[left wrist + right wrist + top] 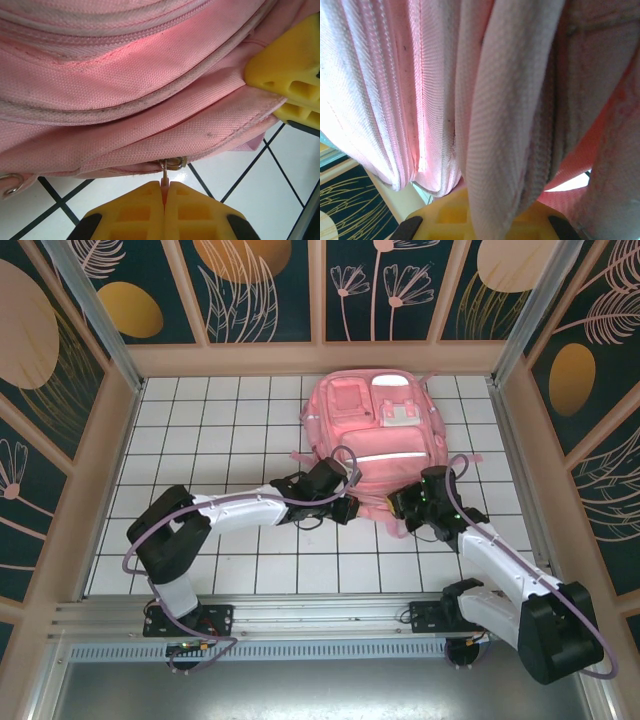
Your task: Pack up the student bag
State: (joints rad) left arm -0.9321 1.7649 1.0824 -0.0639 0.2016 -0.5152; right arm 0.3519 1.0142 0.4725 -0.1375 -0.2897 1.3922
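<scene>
The student bag (370, 430), a large pink backpack, lies flat on the white tiled table, its lower edge toward the arms. My left gripper (352, 502) sits at the bag's near left edge. In the left wrist view this gripper (164, 192) is shut on the thin pink zipper pull (164, 175) hanging from a metal slider under the bag's seam (150, 125). My right gripper (400, 508) is at the near right corner, its yellow fingers (290, 70) pressed against the fabric. In the right wrist view it (485, 220) is shut on a thick fold of the bag's pink fabric (505, 125).
The tiled table (200, 440) is boxed in by wooden walls with dark floral panels (260, 290) and metal posts (95, 310). An aluminium rail (320, 615) runs along the near edge. Open tiles lie left of the bag.
</scene>
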